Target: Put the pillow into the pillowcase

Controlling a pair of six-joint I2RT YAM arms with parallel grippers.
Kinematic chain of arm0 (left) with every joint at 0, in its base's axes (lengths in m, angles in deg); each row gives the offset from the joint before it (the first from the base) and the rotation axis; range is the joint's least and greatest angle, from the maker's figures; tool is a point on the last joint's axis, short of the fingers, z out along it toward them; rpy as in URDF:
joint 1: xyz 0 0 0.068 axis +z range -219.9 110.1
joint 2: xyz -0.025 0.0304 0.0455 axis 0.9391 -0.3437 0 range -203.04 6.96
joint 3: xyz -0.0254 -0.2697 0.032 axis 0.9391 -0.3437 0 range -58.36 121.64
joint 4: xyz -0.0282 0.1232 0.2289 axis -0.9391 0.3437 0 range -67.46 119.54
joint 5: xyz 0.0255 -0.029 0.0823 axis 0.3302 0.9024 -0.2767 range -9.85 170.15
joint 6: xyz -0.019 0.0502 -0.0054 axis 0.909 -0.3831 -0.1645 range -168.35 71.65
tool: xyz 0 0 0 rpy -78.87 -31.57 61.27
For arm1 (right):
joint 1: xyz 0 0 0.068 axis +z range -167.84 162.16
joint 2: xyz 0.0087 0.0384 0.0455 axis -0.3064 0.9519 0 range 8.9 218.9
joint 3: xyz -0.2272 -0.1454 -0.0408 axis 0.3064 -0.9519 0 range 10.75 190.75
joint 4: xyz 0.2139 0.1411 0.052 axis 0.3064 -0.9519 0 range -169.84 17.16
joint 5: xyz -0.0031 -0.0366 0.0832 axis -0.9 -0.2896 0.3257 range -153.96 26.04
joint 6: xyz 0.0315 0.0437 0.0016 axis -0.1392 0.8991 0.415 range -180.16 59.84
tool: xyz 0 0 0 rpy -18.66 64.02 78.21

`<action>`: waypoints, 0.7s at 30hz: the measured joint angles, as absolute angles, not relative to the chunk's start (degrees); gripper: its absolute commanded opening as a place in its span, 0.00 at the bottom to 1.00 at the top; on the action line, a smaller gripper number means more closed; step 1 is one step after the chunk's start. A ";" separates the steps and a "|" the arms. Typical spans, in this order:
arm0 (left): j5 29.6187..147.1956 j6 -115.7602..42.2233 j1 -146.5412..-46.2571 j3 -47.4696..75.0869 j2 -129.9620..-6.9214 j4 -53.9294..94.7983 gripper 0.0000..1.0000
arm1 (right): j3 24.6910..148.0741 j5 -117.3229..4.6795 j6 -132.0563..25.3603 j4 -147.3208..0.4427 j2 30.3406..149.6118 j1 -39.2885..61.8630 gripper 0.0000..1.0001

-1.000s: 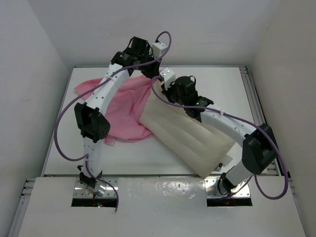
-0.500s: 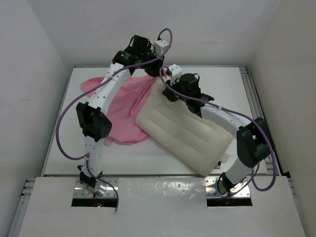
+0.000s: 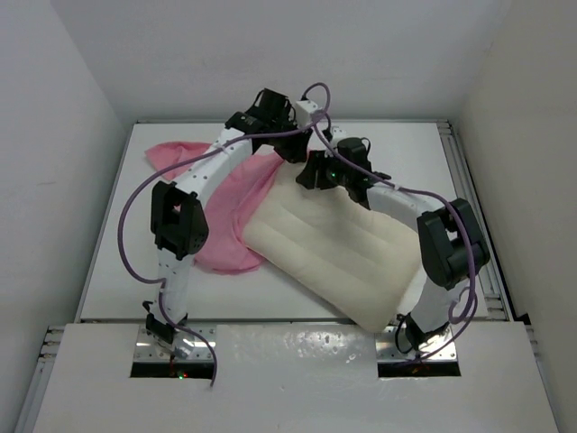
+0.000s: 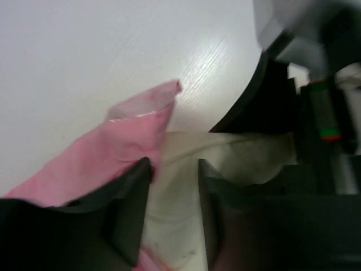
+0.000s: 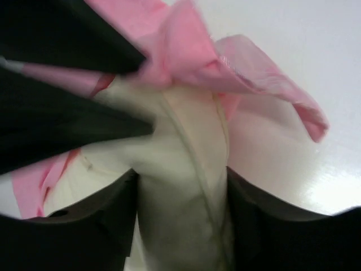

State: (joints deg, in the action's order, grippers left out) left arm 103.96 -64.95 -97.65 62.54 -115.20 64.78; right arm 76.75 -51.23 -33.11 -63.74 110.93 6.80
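Observation:
The cream quilted pillow (image 3: 338,253) lies slanted across the table's middle and right. Its far corner meets the pink satin pillowcase (image 3: 225,212), which lies crumpled to its left. Both grippers crowd that far corner. My left gripper (image 3: 296,142) (image 4: 174,169) is open; pillow fabric (image 4: 169,197) shows in the gap and a pink pillowcase edge (image 4: 130,135) lies against its left finger. My right gripper (image 3: 308,173) (image 5: 180,189) is also open, its fingers either side of the bunched pillow corner (image 5: 186,169). Pink pillowcase folds (image 5: 225,62) drape just beyond it.
White walls close in the white table (image 3: 379,135) at the back and both sides. A metal rail (image 3: 464,180) runs along its right edge. Purple cables (image 3: 126,244) loop off both arms. The left arm's black wrist fills the upper left of the right wrist view.
Both grippers have moved down while the pillow's near end swung left. Both grippers, shut a second ago, now stand open at the pillow's far corner.

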 measured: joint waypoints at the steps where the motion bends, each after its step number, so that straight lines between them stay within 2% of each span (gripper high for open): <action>1: 103.85 -65.10 -98.00 62.28 -115.29 65.00 0.49 | 75.13 -50.53 -31.67 -63.22 110.85 6.30 0.59; 3: 103.85 -65.01 -98.70 62.56 -115.29 65.08 0.60 | 72.59 -49.81 -29.81 -62.21 110.80 5.23 0.59; 4: 103.67 -65.01 -99.11 63.18 -115.29 65.28 0.69 | 71.89 -49.55 -28.87 -62.41 110.80 4.62 0.60; 8: 101.03 -65.60 -99.61 67.22 -115.29 65.63 0.73 | 71.46 -48.24 -26.62 -63.76 110.80 1.93 0.68; 9: 99.85 -65.89 -99.61 68.14 -115.29 65.69 0.73 | 71.63 -48.02 -26.45 -64.20 110.80 1.38 0.70; 12: 95.89 -67.11 -99.59 68.95 -115.18 66.79 0.54 | 72.16 -47.14 -25.99 -65.73 110.83 -0.28 0.76; 13: 94.63 -67.59 -99.61 68.53 -115.18 67.66 0.51 | 72.31 -46.99 -25.86 -66.30 110.83 -0.67 0.77; 21: 86.65 -69.78 -99.92 58.34 -115.31 72.40 0.48 | 74.84 -46.71 -26.49 -72.50 110.83 -2.09 0.80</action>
State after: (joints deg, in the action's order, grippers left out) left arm 86.65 -69.78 -99.92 58.34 -115.31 72.40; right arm 74.84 -46.71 -26.49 -72.50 110.83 -2.09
